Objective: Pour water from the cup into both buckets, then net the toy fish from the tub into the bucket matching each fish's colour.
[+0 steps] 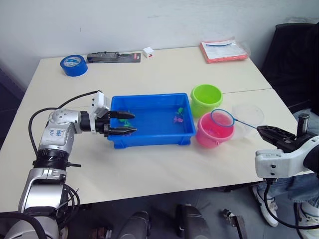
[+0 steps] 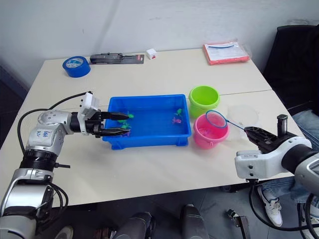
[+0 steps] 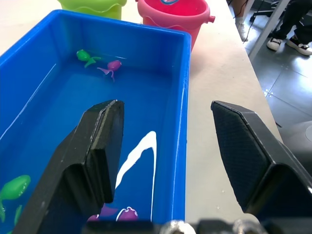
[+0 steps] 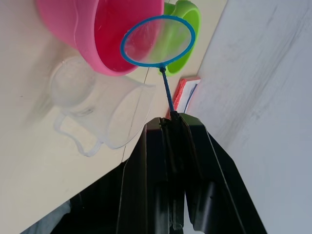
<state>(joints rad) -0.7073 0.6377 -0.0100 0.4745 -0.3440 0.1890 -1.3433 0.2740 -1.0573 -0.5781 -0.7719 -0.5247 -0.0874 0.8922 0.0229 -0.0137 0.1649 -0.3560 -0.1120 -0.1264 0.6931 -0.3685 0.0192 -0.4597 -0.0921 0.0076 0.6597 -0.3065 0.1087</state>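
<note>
Inside, the tub holds fish; left hand open; right hand grips net.

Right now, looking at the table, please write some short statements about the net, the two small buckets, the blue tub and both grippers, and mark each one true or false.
1. The right gripper is shut on the thin handle of the blue-hooped round net. True.
2. The net's hoop is over the lime green round plastic bucket. False: it is over the pink round plastic bucket.
3. The left gripper is open at the end of the shallow rectangular blue plastic tub farthest from the buckets. True.
4. The tub holds no fish. False: small green and pink toy fish lie in it.
5. The clear plastic cup stands beside the pink bucket. True.
</note>
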